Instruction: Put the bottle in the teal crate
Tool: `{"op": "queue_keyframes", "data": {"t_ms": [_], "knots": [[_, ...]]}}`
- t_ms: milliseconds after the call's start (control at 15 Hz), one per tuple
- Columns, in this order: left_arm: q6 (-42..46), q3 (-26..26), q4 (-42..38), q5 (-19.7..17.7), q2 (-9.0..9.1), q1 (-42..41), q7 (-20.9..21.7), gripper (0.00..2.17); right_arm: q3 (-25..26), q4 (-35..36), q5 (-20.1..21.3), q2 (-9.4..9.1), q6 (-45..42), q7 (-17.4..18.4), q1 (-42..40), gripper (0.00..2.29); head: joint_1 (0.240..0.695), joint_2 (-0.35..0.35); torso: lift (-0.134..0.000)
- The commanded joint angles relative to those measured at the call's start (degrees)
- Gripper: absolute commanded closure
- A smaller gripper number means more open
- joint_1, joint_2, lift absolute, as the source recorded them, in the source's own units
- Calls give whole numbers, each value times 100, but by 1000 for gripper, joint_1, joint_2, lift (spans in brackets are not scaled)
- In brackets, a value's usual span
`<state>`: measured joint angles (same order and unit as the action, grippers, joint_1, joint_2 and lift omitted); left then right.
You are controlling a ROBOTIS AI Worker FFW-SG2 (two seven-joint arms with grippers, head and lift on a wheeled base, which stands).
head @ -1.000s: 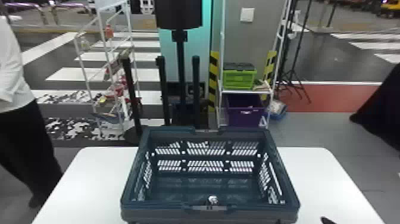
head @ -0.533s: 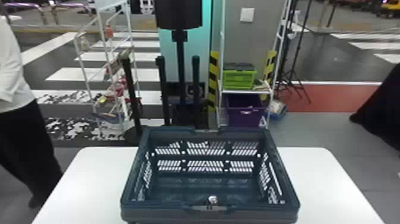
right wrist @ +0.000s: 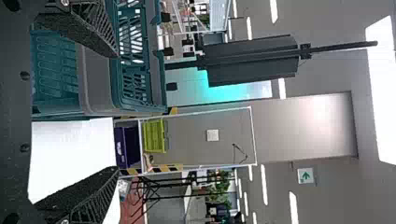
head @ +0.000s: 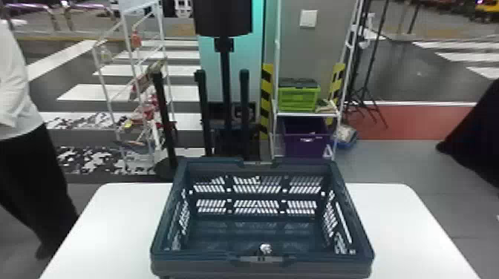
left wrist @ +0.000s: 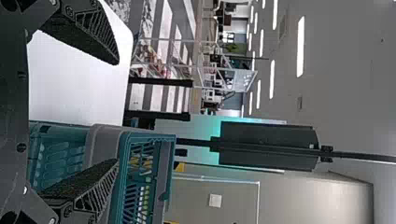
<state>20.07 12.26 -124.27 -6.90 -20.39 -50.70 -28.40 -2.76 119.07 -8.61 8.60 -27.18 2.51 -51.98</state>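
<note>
Teal slatted plastic crate (head: 196, 268): underside of near wall cut off by head view's bottom edge. Left gripper (left wrist: 116, 112) hides part of it in left wrist view, right gripper (right wrist: 116, 112) part of it in right wrist view. Small whitish lump (head: 265, 248) at crate's near wall: too small to ID, can't tell if inside or behind the slots. White round-cornered table (head: 408, 222): covered under crate, near edge cut off. Beyond crate: black cylindrical fixture (head: 222, 18), top cut off in head view; purple plastic bin (head: 308, 144), contents too small to tell. Beyond crate, to its left: red and white items (head: 148, 111), blurred.
</note>
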Motion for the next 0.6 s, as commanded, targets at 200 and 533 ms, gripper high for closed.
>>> {"op": "queue_keyframes", "data": {"t_ms": [200, 533], "knots": [[1, 4, -27, 31, 9, -54, -16, 144, 30, 11, 70, -25, -63, -14, -93, 26, 499, 0, 0], [36, 30, -27, 101, 26, -107, -25, 144, 48, 11, 79, -42, -186, -31, -155, 26, 499, 0, 0]]}}
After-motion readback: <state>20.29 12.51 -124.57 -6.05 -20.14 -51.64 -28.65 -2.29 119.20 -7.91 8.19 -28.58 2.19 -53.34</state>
